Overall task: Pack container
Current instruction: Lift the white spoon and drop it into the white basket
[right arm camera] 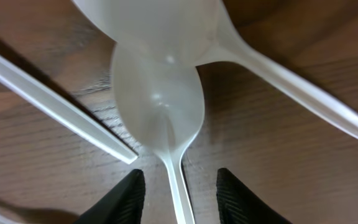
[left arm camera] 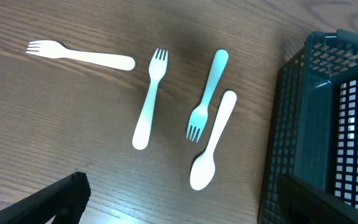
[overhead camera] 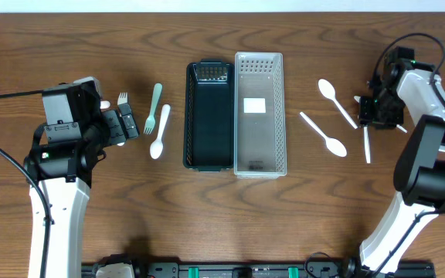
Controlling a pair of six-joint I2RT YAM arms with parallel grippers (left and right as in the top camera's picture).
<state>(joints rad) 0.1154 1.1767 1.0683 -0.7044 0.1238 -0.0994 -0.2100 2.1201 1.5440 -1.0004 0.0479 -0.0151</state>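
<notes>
Towards the left edge of the tabletop (overhead camera: 68,46), the left gripper (overhead camera: 127,123) hangs with its jaws spread wide and nothing between them. Just beyond it a white spoon (left arm camera: 211,142), a teal fork (left arm camera: 207,93), a pale fork (left arm camera: 149,99) and a white fork (left arm camera: 79,55) lie flat. Near the right edge, the right gripper (right arm camera: 180,186) sits low, its black fingers (right arm camera: 124,196) parted either side of a white spoon (right arm camera: 157,106) handle, a gap showing on both sides. A second spoon (right arm camera: 166,25) overlaps that bowl. Mid-table, reaching toward the far edge, a dark basket (overhead camera: 209,116) and a light grey basket (overhead camera: 259,114) stand side by side, touching
</notes>
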